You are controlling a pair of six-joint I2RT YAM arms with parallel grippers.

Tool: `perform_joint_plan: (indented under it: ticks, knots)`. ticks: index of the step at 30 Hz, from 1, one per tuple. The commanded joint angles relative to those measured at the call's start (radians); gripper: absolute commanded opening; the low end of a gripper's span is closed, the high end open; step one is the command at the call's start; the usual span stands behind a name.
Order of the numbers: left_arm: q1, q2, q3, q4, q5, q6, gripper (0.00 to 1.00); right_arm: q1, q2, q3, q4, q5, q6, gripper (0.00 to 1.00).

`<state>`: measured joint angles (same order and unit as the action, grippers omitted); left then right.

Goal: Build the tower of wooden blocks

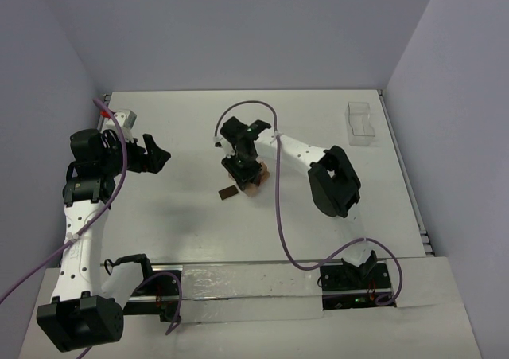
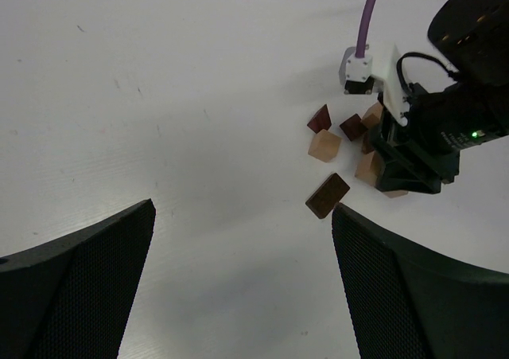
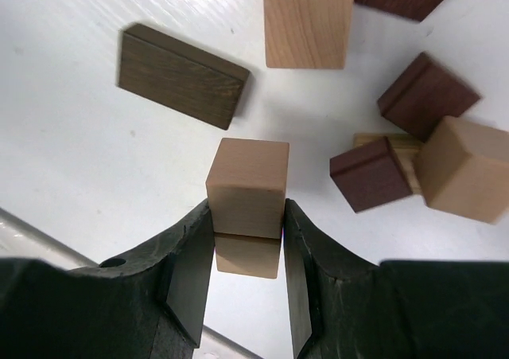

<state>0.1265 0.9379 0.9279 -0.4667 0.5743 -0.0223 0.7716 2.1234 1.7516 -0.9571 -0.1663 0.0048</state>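
On your matte white table (image 1: 159, 239), the left gripper (image 2: 242, 208) hangs spread wide and empty. The right gripper (image 3: 246, 208) clamps a smooth tan cube (image 3: 246, 176), upright, mid-table among scattered grained wood blocks (image 2: 324, 146), near a flat dark slab (image 3: 183, 76).

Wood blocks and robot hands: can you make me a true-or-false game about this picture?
1. The right gripper is shut on a tan block. True.
2. The left gripper holds a brown block. False: it is open and empty.
3. The blocks already make a tall tower. False: they lie scattered on the table.
4. A flat dark block lies on the table. True.
5. The clear tray touches the blocks. False: it sits far off, by the table's far right edge.
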Motion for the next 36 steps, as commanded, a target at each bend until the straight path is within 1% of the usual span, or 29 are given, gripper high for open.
perform_joint_plan:
  ticks: [1,4,6,10,14,20,25,29,36]
  knots:
    - [0.002,-0.003,0.01,0.025,0.003,-0.002,0.98,-0.035,-0.096,0.132,-0.061,0.024,-0.038,0.0]
    - [0.002,-0.002,0.012,0.023,0.004,-0.001,0.98,-0.091,-0.071,0.232,-0.088,0.043,-0.066,0.0]
    - [0.002,-0.001,0.012,0.023,0.003,0.001,0.98,-0.162,-0.027,0.322,-0.118,0.047,-0.09,0.0]
    - [0.002,-0.001,0.014,0.022,0.002,0.004,0.98,-0.258,0.043,0.42,-0.143,0.075,-0.133,0.0]
    - [0.004,0.006,0.014,0.026,0.002,0.002,0.98,-0.322,0.106,0.461,-0.151,0.094,-0.174,0.0]
    - [0.004,0.016,0.014,0.031,0.006,-0.002,0.98,-0.337,0.15,0.44,-0.141,0.098,-0.2,0.0]
    - [0.004,0.01,0.015,0.025,0.001,0.004,0.98,-0.331,0.182,0.385,-0.107,0.106,-0.196,0.0]
    - [0.002,0.006,0.013,0.022,0.002,0.005,0.98,-0.308,0.181,0.297,-0.049,0.129,-0.195,0.0]
    - [0.002,0.006,0.008,0.027,0.002,0.001,0.98,-0.25,0.183,0.212,-0.013,0.119,-0.181,0.0]
